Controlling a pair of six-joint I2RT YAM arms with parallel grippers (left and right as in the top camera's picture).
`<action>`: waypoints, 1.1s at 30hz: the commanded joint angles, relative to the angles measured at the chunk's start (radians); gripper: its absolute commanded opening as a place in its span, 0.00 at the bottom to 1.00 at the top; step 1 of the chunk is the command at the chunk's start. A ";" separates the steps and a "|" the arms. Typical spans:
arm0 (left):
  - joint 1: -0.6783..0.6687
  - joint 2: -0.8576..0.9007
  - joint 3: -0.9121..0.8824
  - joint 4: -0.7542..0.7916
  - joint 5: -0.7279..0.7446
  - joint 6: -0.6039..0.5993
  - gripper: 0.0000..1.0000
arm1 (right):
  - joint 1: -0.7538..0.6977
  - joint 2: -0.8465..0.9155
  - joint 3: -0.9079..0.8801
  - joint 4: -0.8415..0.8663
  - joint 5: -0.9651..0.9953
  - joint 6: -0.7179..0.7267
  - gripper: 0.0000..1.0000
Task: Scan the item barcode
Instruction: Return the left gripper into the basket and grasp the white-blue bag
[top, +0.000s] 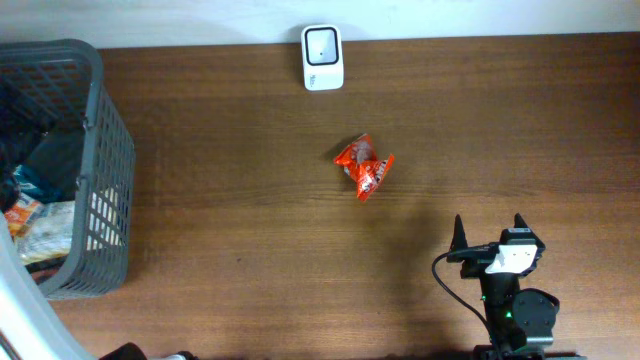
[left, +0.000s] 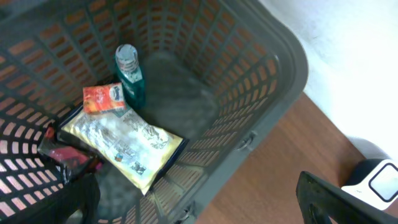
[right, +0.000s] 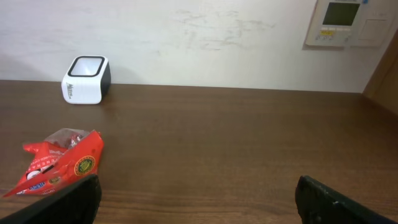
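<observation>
Overhead: red snack packet (top: 364, 167) lies crumpled on the bare brown table (top: 230, 180), about mid-table, touching nothing. Scanner (top: 322, 57), a white block with a dark window, stands at the far edge against the wall, apart from the packet and a little to its left. Right gripper (top: 489, 225) sits near the table's front edge, beyond the packet's right side, jaws spread wide and empty. Judged step: reach into the basket with the left gripper and pick up an item for scanning. No barcode can be made out in any view, so which face carries it cannot be told. Best to come down from above and pinch one end, leaving the broad printed faces uncovered. The foil packs there look crinkly and likely to buckle, so take a light, square grip, then turn each face to the scanner window in turn. Basket (top: 105, 150), grey plastic lattice, sits at the table's left end. Left gripper (left: 194, 186) hangs above it, fingers wide apart, nothing between them. Inside: a green bottle (left: 129, 78) with a clear cap, a small orange packet (left: 102, 98) against it, a pale foil pouch (left: 124, 146) lying flat, and a dark wrapper (left: 62, 152) at the pouch's edge.
</observation>
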 joint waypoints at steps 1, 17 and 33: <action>0.013 0.030 -0.057 0.016 -0.028 -0.018 0.99 | 0.006 -0.006 -0.009 -0.002 0.006 -0.003 0.98; 0.179 0.273 -0.090 -0.063 -0.021 -0.112 0.99 | 0.006 -0.006 -0.009 -0.002 0.005 -0.003 0.98; 0.189 0.298 -0.626 0.293 0.021 -0.156 0.99 | 0.006 -0.006 -0.009 -0.002 0.005 -0.003 0.98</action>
